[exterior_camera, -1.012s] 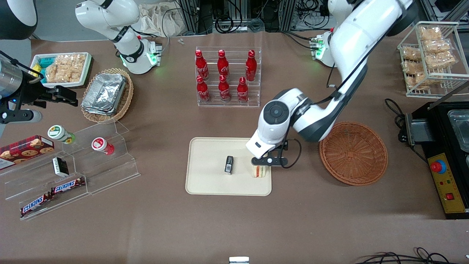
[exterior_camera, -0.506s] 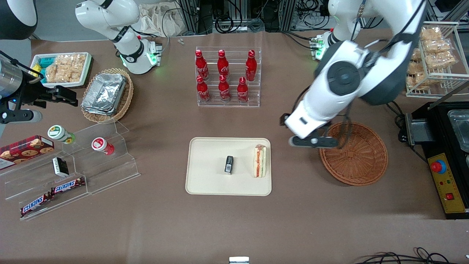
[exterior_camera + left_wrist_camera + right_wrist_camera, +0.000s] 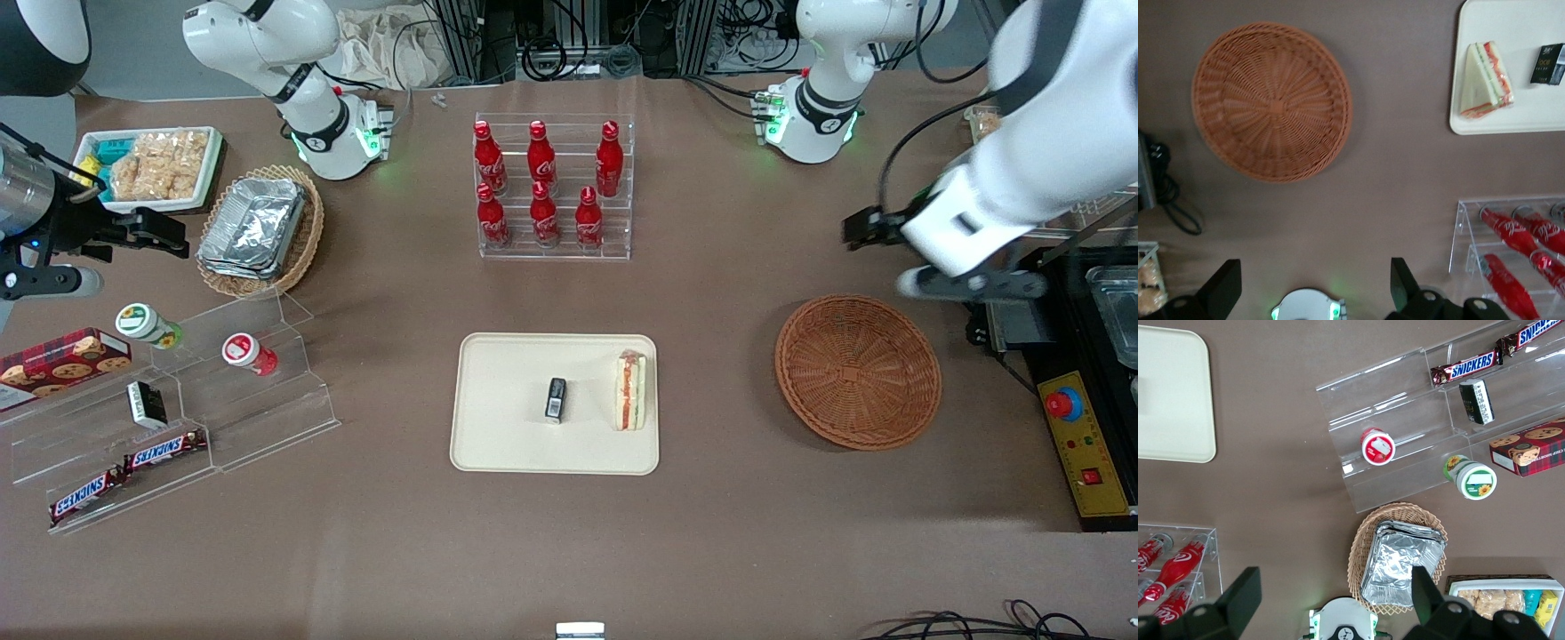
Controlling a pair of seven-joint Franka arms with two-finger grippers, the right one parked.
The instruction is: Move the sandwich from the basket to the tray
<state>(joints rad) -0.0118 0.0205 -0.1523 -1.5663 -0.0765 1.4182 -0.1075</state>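
The sandwich [image 3: 631, 391] [image 3: 1485, 83] lies on the cream tray [image 3: 507, 427] [image 3: 1518, 33] [image 3: 1171, 393], at the tray's end nearest the basket. The reddish-brown wicker basket [image 3: 858, 372] [image 3: 1271, 100] sits beside the tray toward the working arm's end of the table, with nothing in it. My gripper [image 3: 971, 285] [image 3: 1311, 287] hangs high above the table, farther from the front camera than the basket and off its rim. It is open, fingers wide apart, with nothing between them.
A small black packet [image 3: 556, 398] [image 3: 1547, 63] lies mid-tray. An acrylic rack of red bottles [image 3: 551, 187] [image 3: 1518, 247] stands farther back. A black machine with a red button [image 3: 1093, 373] sits beside the basket. Acrylic snack shelves [image 3: 178, 400] and a foil-container basket [image 3: 258, 227] lie toward the parked arm's end.
My gripper let go of the sandwich on the tray, rose, and swung past the basket toward the working arm's end of the table. The sandwich stays on the tray.
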